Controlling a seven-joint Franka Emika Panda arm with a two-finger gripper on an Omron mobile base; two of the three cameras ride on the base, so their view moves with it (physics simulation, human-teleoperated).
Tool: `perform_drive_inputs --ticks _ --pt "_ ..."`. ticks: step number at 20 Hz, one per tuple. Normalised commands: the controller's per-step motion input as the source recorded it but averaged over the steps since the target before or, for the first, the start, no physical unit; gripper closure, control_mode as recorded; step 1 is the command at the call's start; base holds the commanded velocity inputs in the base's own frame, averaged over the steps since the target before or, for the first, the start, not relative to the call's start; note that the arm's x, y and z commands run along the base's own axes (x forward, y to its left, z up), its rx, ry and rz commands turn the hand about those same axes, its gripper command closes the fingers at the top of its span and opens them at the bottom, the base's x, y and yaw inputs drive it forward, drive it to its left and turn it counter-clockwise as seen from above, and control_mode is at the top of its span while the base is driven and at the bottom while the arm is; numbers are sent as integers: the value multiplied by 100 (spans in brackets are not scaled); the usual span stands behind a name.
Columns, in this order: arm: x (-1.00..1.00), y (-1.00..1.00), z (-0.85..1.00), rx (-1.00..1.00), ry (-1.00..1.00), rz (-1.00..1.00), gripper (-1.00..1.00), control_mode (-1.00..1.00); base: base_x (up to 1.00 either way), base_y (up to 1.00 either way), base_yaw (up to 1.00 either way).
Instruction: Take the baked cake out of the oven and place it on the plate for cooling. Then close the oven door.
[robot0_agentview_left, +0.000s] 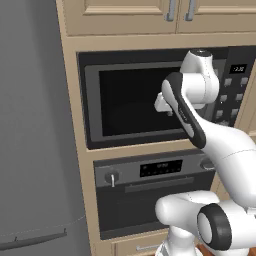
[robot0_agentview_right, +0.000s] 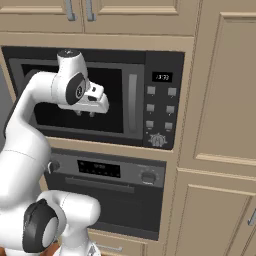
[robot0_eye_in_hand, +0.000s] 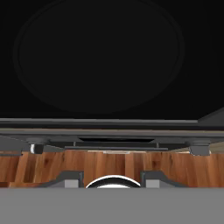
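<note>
The oven (robot0_agentview_left: 150, 195) sits built in below the microwave, with a round knob (robot0_agentview_left: 112, 177) on each side of its small display (robot0_agentview_right: 98, 169). The oven door (robot0_agentview_right: 112, 205) is shut, and its grey bar handle (robot0_agentview_left: 160, 185) runs along the top edge. My gripper (robot0_agentview_right: 85, 114) hangs in front of the microwave window, above the oven, pointing down. Its fingers (robot0_eye_in_hand: 70, 178) stand apart with nothing between them, so it is open. In the hand view the oven's top edge (robot0_eye_in_hand: 113, 133) lies below me. The baked cake is hidden behind the shut door. The plate is out of view.
The microwave (robot0_agentview_left: 135, 100) with its dark window and button panel (robot0_agentview_right: 161, 107) is right behind the hand. A grey fridge (robot0_agentview_left: 35, 130) stands to the left and tall beige cabinets (robot0_agentview_right: 220, 125) to the right. Wooden floor (robot0_eye_in_hand: 113, 164) lies below.
</note>
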Motion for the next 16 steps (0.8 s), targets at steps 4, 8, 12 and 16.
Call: perform_drive_inputs --ticks 4,8,12,16 --pt "0 0 0 0 0 0 -100 100 0 0 0" --pt "0 0 0 0 0 0 -100 100 0 0 0" --pt "0 0 0 0 0 0 -100 100 0 0 0" --pt "0 0 0 0 0 0 -100 100 -40 0 0"
